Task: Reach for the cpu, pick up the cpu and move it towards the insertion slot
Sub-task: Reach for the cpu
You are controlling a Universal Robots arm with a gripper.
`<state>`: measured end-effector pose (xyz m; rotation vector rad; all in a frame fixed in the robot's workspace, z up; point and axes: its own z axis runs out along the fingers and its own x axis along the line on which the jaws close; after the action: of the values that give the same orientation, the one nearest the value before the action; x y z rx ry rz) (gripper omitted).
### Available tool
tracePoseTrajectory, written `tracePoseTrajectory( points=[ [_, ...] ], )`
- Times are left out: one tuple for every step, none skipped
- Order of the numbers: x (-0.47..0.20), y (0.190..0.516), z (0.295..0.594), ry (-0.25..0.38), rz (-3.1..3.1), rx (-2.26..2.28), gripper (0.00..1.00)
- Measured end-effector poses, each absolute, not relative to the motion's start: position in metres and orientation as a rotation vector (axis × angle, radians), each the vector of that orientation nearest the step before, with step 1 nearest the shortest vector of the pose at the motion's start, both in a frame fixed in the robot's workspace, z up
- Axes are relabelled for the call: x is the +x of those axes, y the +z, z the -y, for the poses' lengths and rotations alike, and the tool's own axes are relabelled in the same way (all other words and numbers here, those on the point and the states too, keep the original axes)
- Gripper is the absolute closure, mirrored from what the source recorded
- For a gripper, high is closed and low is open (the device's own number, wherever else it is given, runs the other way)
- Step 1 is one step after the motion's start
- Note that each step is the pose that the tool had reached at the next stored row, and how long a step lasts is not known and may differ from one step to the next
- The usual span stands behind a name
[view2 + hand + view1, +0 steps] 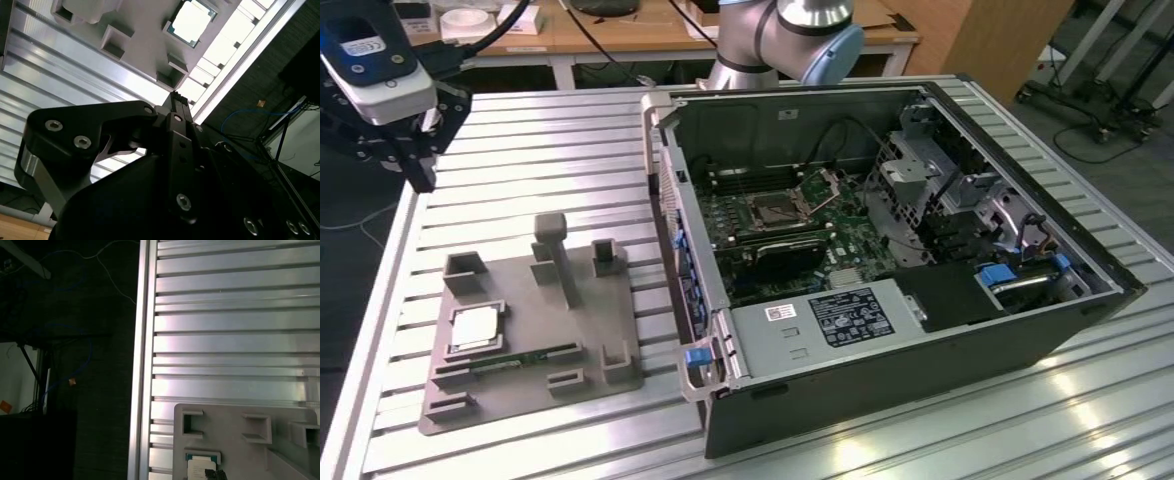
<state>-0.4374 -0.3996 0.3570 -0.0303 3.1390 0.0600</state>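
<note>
On the ribbed aluminium surface (520, 150), the small silver square cpu (476, 327) lies in a recess of the grey plastic tray (574, 320). The black claw (419, 178) hangs well apart from the tray, and whether it is open or closed cannot be told. The reach seems to be the step in hand, and it calls for lining up squarely above the cpu.

The exterior view looks down from high at the near side of the slatted table (520, 140), facing the far side. It takes in the grey tray (587, 340) on the exterior view's left and the open computer case (961, 330) on its right. Both wrist cameras sit high over the table's edge on the exterior view's left, farther back than the tray, and face down. The second wrist view looks past the gripper (178, 99). All three views share the tray, the chip (476, 327) in it and the table's edge; both wrist views also catch the dark floor (75, 390).
</note>
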Motion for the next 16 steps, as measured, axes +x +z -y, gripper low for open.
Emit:
tracePoseTrajectory(
  points=[
    [-0.437, 0.357, 0.400, 0.060, -3.139, -0.030, 0.89],
    [-0.437, 0.357, 0.400, 0.060, -3.139, -0.030, 0.89],
    [-0.438, 0.357, 0.400, 0.060, -3.139, -0.030, 0.89],
    [-0.438, 0.357, 0.400, 0.060, -3.139, -0.030, 0.89],
    [-0.438, 0.357, 0.400, 0.060, -3.139, -0.030, 0.89],
    [-0.438, 0.357, 0.400, 0.060, -3.139, -0.030, 0.89],
    [-0.438, 0.357, 0.400, 0.060, -3.139, -0.030, 0.89],
    [-0.439, 0.357, 0.400, 0.060, -3.139, -0.030, 0.89],
    [-0.440, 0.357, 0.400, 0.060, -3.139, -0.030, 0.89],
    [-0.441, 0.357, 0.400, 0.060, -3.139, -0.030, 0.89],
    [-0.442, 0.357, 0.400, 0.060, -3.139, -0.030, 0.89],
    [-0.444, 0.357, 0.400, 0.060, -3.139, -0.030, 0.89],
    [-0.447, 0.357, 0.400, 0.061, -3.139, -0.030, 0.89],
    [-0.450, 0.357, 0.400, 0.061, -3.139, -0.030, 0.89],
    [-0.452, 0.356, 0.400, 0.061, -3.139, -0.030, 0.89],
    [-0.455, 0.356, 0.400, 0.061, -3.139, -0.030, 0.89]
  ],
)
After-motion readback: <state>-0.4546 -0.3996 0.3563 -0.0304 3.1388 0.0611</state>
